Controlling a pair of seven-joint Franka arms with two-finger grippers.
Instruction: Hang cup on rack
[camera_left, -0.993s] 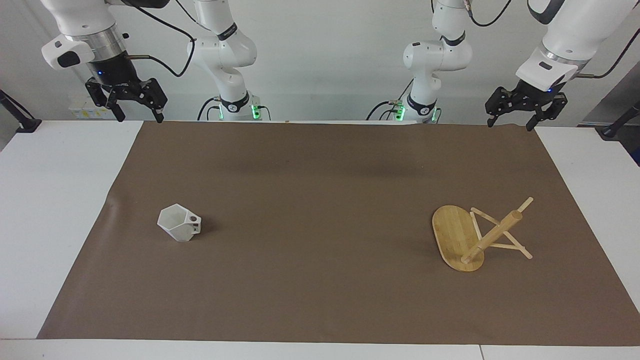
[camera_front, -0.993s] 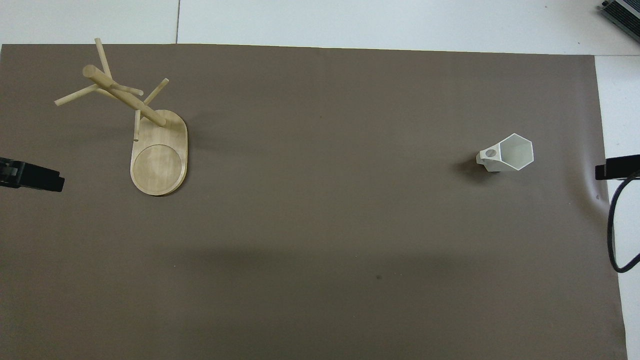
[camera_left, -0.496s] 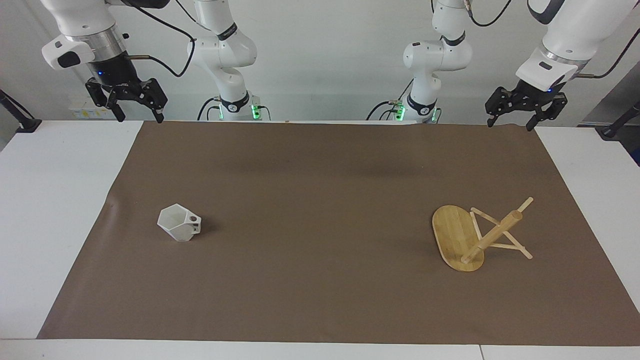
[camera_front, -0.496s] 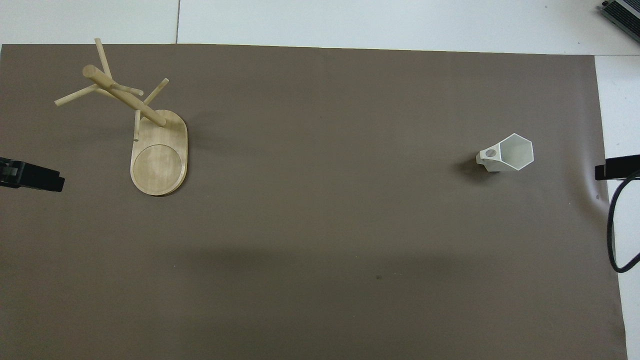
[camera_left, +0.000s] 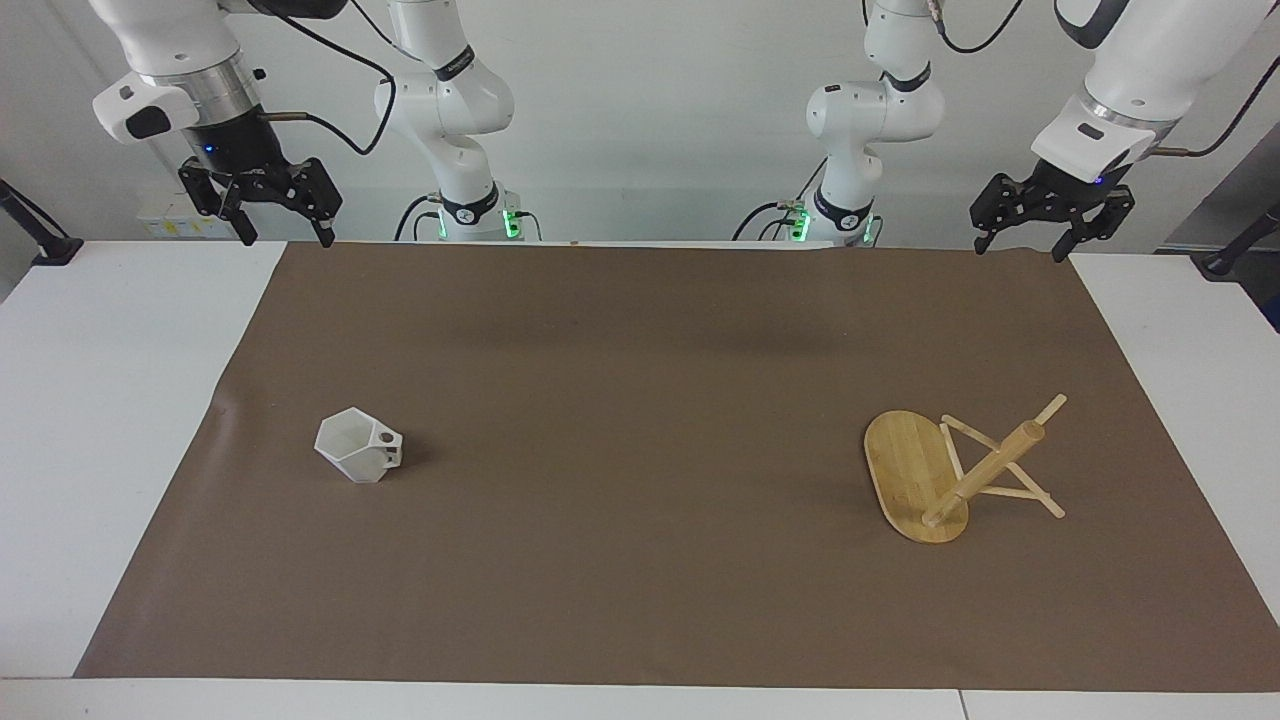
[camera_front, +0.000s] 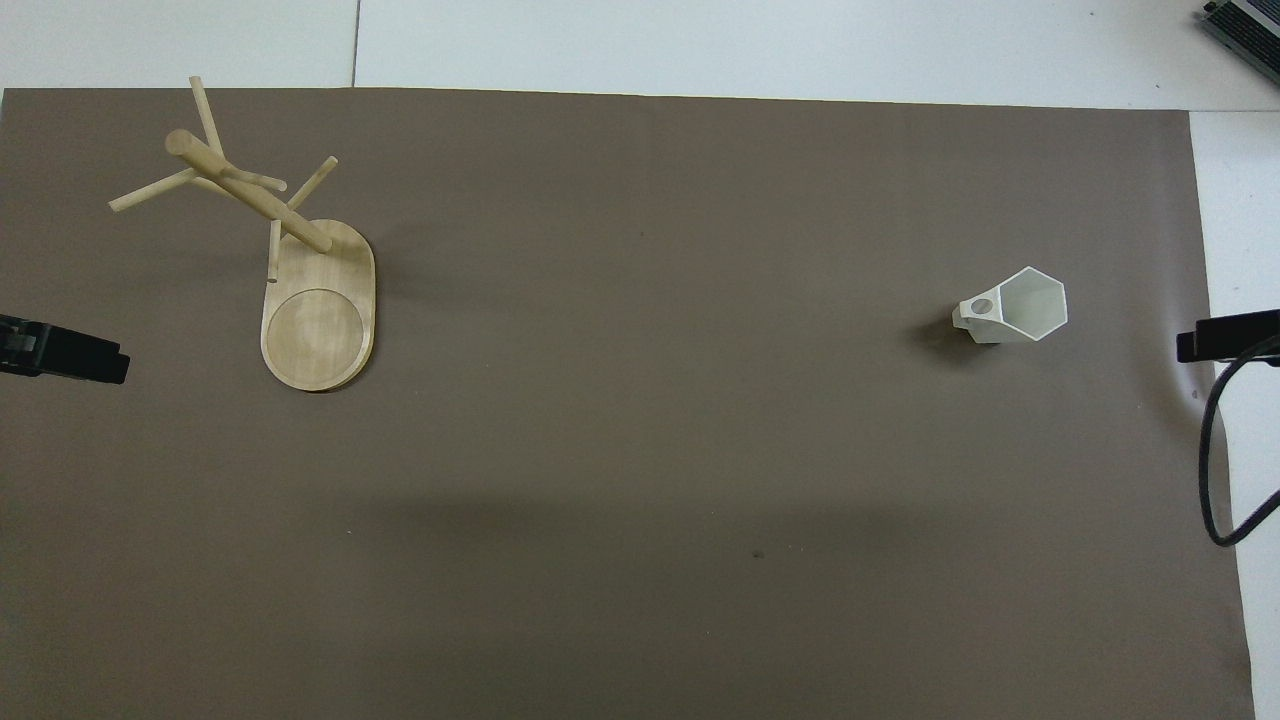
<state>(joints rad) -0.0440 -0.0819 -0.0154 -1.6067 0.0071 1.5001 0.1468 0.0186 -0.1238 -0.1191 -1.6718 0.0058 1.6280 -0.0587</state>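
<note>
The white faceted cup (camera_left: 358, 449) (camera_front: 1015, 307) stands upright on the brown mat toward the right arm's end, its handle pointing to the table's middle. The bamboo rack (camera_left: 940, 475) (camera_front: 318, 300) stands on its oval base toward the left arm's end, post up with thin pegs bare. My right gripper (camera_left: 285, 238) (camera_front: 1225, 335) hangs open and empty in the air over the mat's side, about midway along it. My left gripper (camera_left: 1020, 250) (camera_front: 62, 350) waits, open and empty, over the mat's other side, about midway along it. Neither gripper is near the cup or the rack.
The brown mat (camera_left: 640, 400) covers most of the white table (camera_left: 100, 420). A black cable (camera_front: 1215, 470) loops down from the right arm over the mat's edge. A dark device (camera_front: 1245, 25) sits at the table corner farthest from the robots, at the right arm's end.
My right gripper has drifted a little toward the table's middle. The left gripper, the cup and the rack have stayed where they were.
</note>
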